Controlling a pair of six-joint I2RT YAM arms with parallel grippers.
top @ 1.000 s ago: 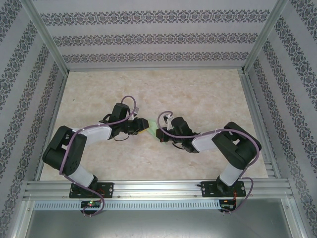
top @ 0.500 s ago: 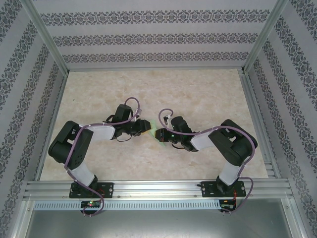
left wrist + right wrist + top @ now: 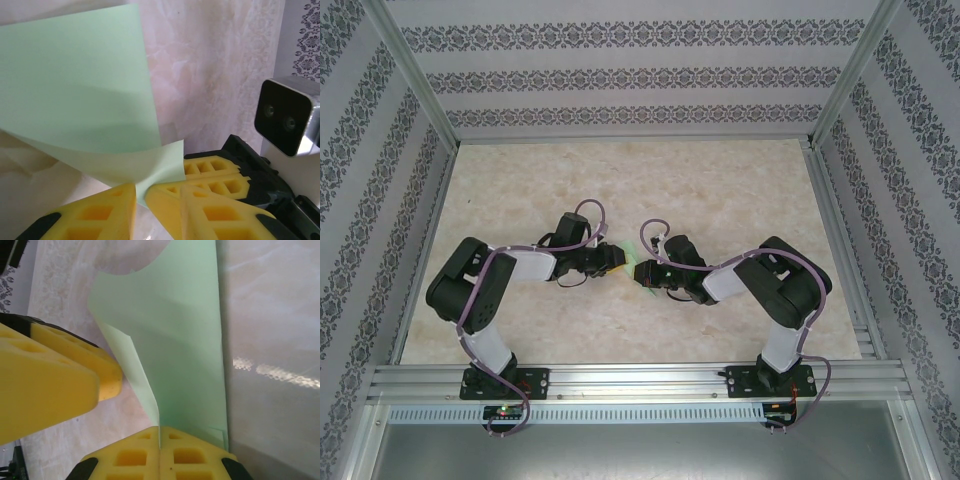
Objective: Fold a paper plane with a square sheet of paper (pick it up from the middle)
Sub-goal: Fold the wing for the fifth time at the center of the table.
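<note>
L tool has shifted right and slightly down vs a sec ago, closing the gap to R tool; the two now nearly meet mid-surface. L jaws narrowed a bit. L elbow swung inward and up. Sheet of paper is still mostly hidden between the tools.

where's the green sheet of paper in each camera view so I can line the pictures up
Top external: the square sheet of paper is a pale green sliver at table centre, between the two end effectors.
Left wrist: it fills the upper left, its lower corner pinched between the right end effector fingers.
Right wrist: it runs up the centre from the shut right end effector.
Shared landmark: the marbled tabletop.
</note>
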